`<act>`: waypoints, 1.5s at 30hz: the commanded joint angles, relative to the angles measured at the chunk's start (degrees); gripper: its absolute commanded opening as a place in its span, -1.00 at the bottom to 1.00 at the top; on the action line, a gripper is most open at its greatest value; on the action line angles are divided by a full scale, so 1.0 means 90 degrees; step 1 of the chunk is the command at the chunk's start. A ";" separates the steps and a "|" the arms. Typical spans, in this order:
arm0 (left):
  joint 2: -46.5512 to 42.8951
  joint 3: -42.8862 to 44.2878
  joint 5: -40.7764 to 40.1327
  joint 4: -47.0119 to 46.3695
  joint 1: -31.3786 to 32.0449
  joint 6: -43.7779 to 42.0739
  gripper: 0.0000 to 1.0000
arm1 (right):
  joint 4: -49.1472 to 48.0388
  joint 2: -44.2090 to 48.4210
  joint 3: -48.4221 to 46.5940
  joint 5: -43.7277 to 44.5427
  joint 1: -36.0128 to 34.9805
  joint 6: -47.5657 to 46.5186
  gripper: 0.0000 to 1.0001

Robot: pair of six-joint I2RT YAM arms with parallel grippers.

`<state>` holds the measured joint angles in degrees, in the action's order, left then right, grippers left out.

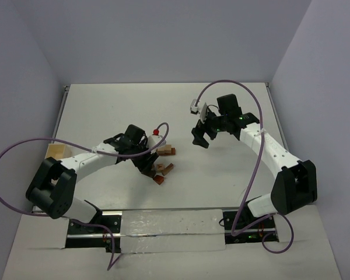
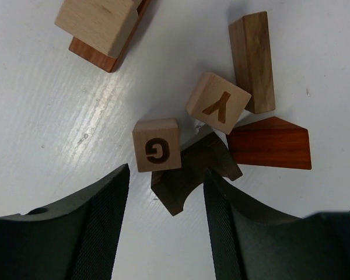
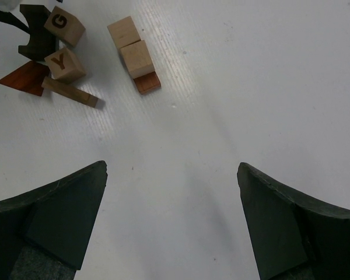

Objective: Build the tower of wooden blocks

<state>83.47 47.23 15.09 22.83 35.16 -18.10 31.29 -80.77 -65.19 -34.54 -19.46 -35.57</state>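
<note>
The loose wooden blocks lie mid-table (image 1: 163, 166). In the left wrist view a tan cube marked G (image 2: 156, 144) and a tan cube marked Y (image 2: 217, 103) rest against a dark brown arch block (image 2: 186, 178). A reddish wedge (image 2: 269, 143) and a brown cuboid (image 2: 252, 61) lie beside them. A tan block on a reddish block (image 2: 99, 23) lies apart. My left gripper (image 2: 166, 175) is open, low over the table, with its jaws on either side of the arch block's near end. My right gripper (image 3: 172, 169) is open and empty over bare table, right of the blocks (image 3: 64, 63).
A pale wooden piece (image 1: 58, 150) sits at the table's left edge behind the left arm. Purple cables loop from both arms. Grey walls close the table at the back and sides. A shiny strip (image 1: 169, 230) lies along the near edge between the arm bases.
</note>
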 commanded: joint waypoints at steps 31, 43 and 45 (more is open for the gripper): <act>-0.0311 0.0725 0.0708 0.1042 0.0048 -0.1444 -0.51 | -0.0370 0.0084 0.0183 -0.0079 0.0057 0.0041 0.99; -0.0042 0.1915 0.1535 0.2099 0.0045 -0.2777 -0.63 | -0.0215 0.0006 -0.0046 -0.0004 0.0236 -0.0022 0.99; 0.0228 0.2305 0.1525 0.2232 0.0030 -0.2932 -0.64 | -0.0101 -0.0008 -0.0140 -0.0053 0.0354 -0.0048 0.98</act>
<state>81.24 61.94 25.81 38.99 35.33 -38.92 29.67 -80.79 -63.70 -34.94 -18.36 -35.46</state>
